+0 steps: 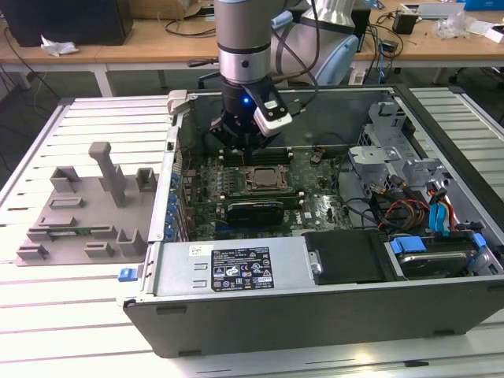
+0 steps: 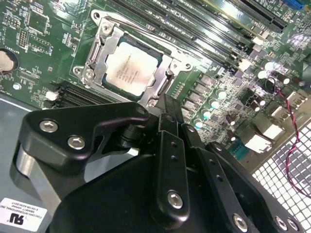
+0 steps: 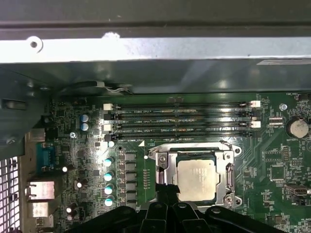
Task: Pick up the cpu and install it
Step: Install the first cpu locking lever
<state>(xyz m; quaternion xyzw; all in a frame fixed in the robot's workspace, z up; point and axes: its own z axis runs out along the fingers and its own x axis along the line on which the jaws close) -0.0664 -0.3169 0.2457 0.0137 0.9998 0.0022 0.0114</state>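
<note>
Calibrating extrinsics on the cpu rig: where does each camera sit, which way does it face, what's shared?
Exterior view: off the arm, looking down into the open computer case; shows the arm and pincer above the cpu.
First wrist view: on the wrist, facing down at the motherboard and case wall; part of the pincer shows.
Second wrist view: on the wrist, looking obliquely at the motherboard past the pincer's body.
Shared: all three show the cpu lying in its socket.

The cpu, a flat silver-grey square, lies seated level inside its metal-framed socket.
</note>
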